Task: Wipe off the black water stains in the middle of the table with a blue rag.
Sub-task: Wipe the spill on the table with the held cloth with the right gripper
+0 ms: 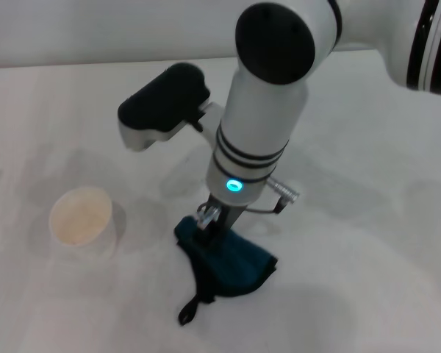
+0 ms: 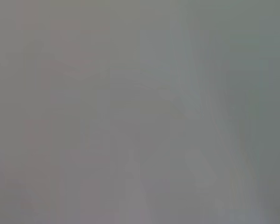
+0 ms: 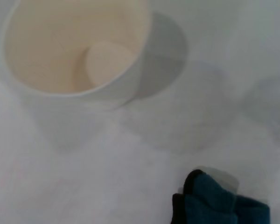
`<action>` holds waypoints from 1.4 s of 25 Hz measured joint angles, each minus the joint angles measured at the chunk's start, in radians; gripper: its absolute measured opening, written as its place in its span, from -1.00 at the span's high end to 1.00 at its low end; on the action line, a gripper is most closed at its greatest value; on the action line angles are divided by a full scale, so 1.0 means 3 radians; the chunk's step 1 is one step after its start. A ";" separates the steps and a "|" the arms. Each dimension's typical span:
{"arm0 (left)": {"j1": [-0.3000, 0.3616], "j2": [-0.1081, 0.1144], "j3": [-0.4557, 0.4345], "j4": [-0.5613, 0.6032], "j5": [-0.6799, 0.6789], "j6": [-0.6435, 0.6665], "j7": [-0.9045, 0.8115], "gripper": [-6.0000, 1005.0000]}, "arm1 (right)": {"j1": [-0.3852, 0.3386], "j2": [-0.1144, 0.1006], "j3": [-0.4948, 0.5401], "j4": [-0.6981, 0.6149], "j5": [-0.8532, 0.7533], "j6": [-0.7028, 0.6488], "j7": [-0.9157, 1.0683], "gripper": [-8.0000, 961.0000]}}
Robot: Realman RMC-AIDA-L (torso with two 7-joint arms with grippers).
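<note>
The blue rag (image 1: 231,265) lies bunched on the white table (image 1: 367,243) near the middle, its black loop (image 1: 191,307) trailing toward the front edge. My right gripper (image 1: 208,218) reaches straight down onto the rag's far left corner and is shut on it. A corner of the rag also shows in the right wrist view (image 3: 214,203). No black water stain shows in any view; the table around the rag is white with faint grey smudges. My left gripper is out of view, and the left wrist view shows only flat grey.
A white paper cup (image 1: 81,217) stands upright on the table left of the rag, with only its pale bottom showing inside it in the right wrist view (image 3: 107,60). My right arm (image 1: 261,125) hangs over the table's middle.
</note>
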 joint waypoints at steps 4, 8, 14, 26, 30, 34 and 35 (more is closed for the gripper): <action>0.0002 0.0000 0.0000 0.0000 -0.0006 -0.0004 0.0000 -0.69 | -0.0005 0.0000 0.0112 0.0044 -0.0213 0.0093 0.0036 0.76; 0.0000 0.0000 0.0000 0.0000 -0.0019 -0.0005 0.0000 -0.69 | 0.0006 0.0000 0.0174 0.0101 -0.0429 0.0193 0.0113 0.75; -0.0022 0.0004 0.0000 0.0000 -0.0019 -0.0007 0.0000 -0.69 | -0.0020 0.0000 0.0168 0.0049 -0.0331 0.0176 0.0091 0.73; -0.0035 0.0039 0.0000 0.0010 0.0001 -0.0010 0.0000 -0.69 | -0.0037 0.0000 -0.0066 -0.0110 0.0450 -0.0056 -0.0199 0.70; -0.0034 0.0040 0.0000 0.0010 0.0001 -0.0010 0.0000 -0.69 | -0.0057 0.0000 -0.0123 -0.0087 0.0564 -0.0154 -0.0255 0.69; -0.0022 0.0035 0.0000 0.0010 0.0001 -0.0010 0.0000 -0.69 | -0.0042 0.0000 -0.0154 -0.0005 0.0583 -0.0258 -0.0277 0.68; -0.0019 0.0031 0.0000 0.0011 0.0001 -0.0010 0.0000 -0.69 | -0.0031 0.0000 -0.0154 0.0037 0.0579 -0.0268 -0.0282 0.68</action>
